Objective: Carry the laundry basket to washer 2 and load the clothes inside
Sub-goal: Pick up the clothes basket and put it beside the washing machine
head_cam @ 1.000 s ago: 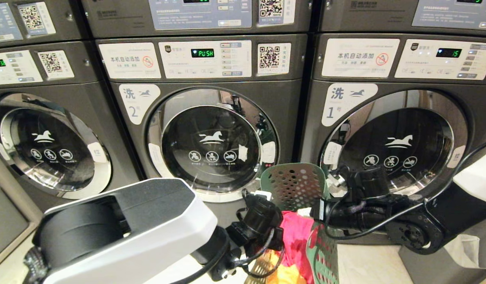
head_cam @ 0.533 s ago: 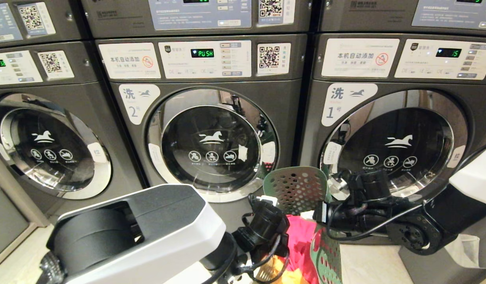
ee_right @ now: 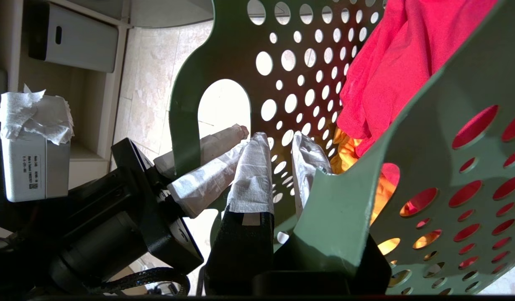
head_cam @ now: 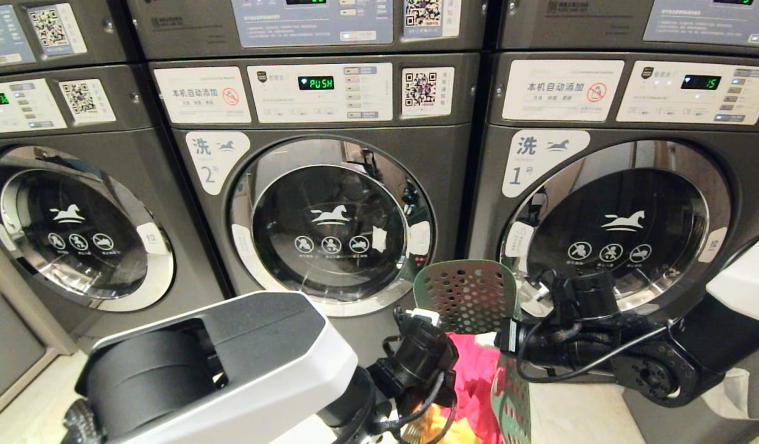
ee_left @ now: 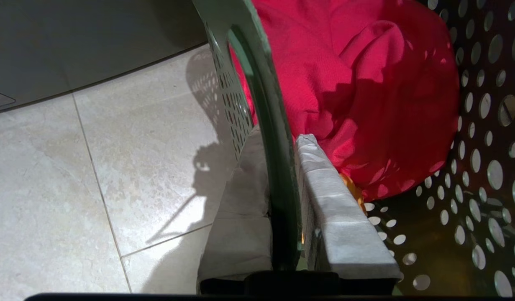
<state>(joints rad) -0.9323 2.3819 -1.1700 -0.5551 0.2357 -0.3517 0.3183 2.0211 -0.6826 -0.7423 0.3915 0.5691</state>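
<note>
My head camera looks forward and down at a row of washers, close enough that washer 2 (head_cam: 330,228) fills the middle, with both my arms low in frame. My left wrist camera sits tight behind my left end effector (ee_left: 288,196), facing down the basket (ee_left: 261,104) wall to the floor (ee_left: 73,167). My right wrist camera peers close along my right end effector (ee_right: 278,167) across the basket. All three share the basket and the pink garment (head_cam: 478,376).
</note>
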